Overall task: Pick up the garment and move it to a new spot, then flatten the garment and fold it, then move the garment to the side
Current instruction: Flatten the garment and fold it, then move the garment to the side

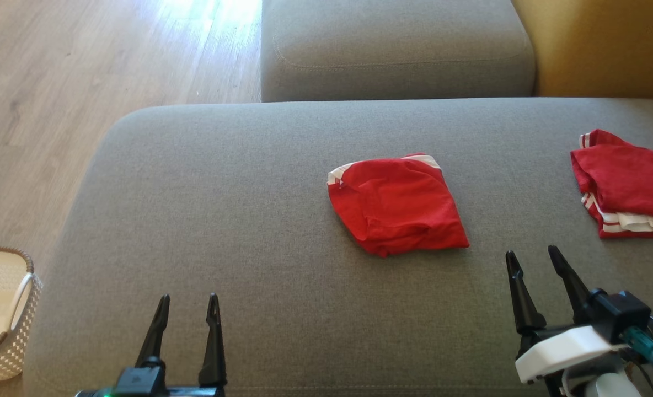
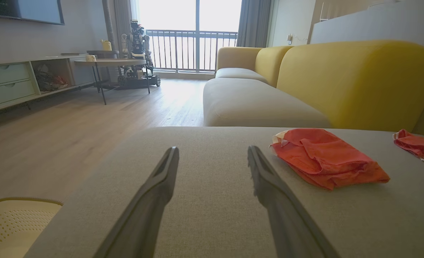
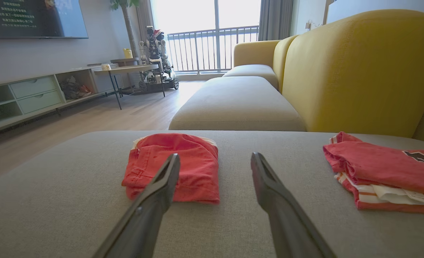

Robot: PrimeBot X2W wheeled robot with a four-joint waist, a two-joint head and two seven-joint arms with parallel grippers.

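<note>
Pointing forward, left fingers [image 1: 213, 347] and right fingers [image 1: 521, 298] spread.

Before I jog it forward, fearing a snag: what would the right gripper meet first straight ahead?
Probably the middle folded red garment, brushed by the right gripper's left finger; depth is unclear.

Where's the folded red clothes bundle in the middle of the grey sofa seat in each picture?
Head view: the folded red garment lies near the middle, a little right of centre.
Left wrist view: the folded red garment sits right of centre.
Right wrist view: the folded red garment sits left of centre.
Shared landmark: the red-and-white shirt lies to its right in every view.
</note>
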